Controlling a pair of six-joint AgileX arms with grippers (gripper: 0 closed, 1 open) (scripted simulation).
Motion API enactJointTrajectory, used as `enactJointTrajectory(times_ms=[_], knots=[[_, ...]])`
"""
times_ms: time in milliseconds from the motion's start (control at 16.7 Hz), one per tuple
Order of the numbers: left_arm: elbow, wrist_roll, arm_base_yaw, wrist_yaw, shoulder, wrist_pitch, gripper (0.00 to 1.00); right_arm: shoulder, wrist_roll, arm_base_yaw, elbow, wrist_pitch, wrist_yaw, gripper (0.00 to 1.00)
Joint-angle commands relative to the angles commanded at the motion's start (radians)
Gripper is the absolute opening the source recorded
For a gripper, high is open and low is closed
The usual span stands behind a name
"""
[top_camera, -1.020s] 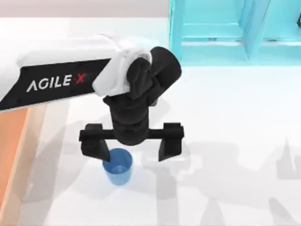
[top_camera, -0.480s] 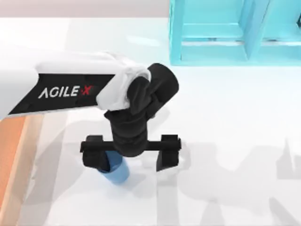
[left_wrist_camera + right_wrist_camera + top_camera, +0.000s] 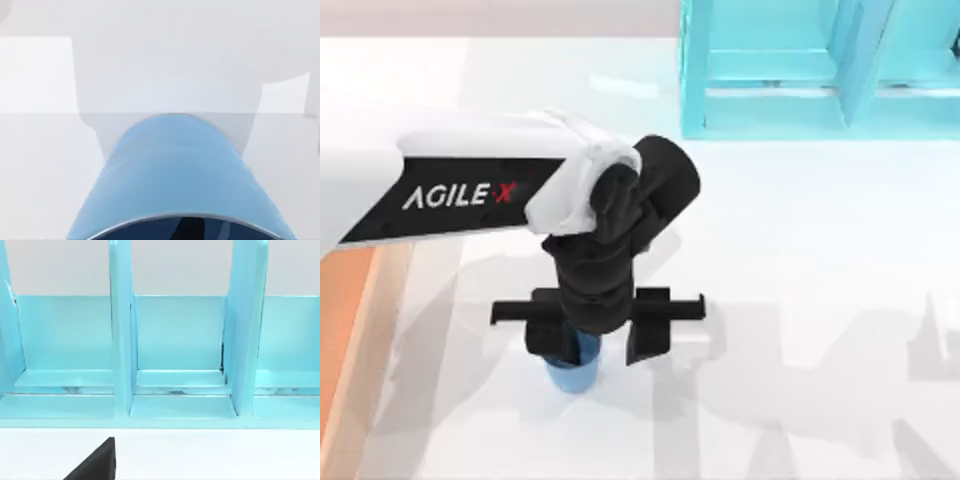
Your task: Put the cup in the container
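The small blue cup [image 3: 572,368] stands upright on the white table, left of centre and toward the front. My left gripper [image 3: 595,340] is lowered over it with its jaws straddling the cup's right wall, still open. Its left finger [image 3: 545,335] reaches down into the cup's mouth, while a small gap shows between the cup and the right finger [image 3: 645,338]. The left wrist view looks onto the cup [image 3: 175,175] from very close. The container [image 3: 340,330] shows as an orange-brown strip with a tan wall at the table's left edge. A black corner of my right gripper [image 3: 95,465] faces the cabinet.
A cyan shelf-like cabinet [image 3: 820,70] with upright dividers stands at the back right; in the right wrist view the cabinet [image 3: 180,340] is seen from the front. White table surface lies between the cup and the container.
The left gripper's fingers have drawn inward around the cup's right wall. The arm has barely moved since half a second ago, and the cup stays in place.
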Motion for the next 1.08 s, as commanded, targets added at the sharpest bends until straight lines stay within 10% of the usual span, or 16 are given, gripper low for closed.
enactJointTrajectory(times_ms=[300, 1080], knots=[[0.000, 0.000, 0.000, 0.000, 0.000, 0.000, 0.00, 0.000, 0.000, 0.000, 0.000, 0.000, 0.000, 1.00], [0.068, 0.092, 0.030, -0.009, 0.002, -0.018, 0.00, 0.000, 0.000, 0.000, 0.000, 0.000, 0.000, 1.00]])
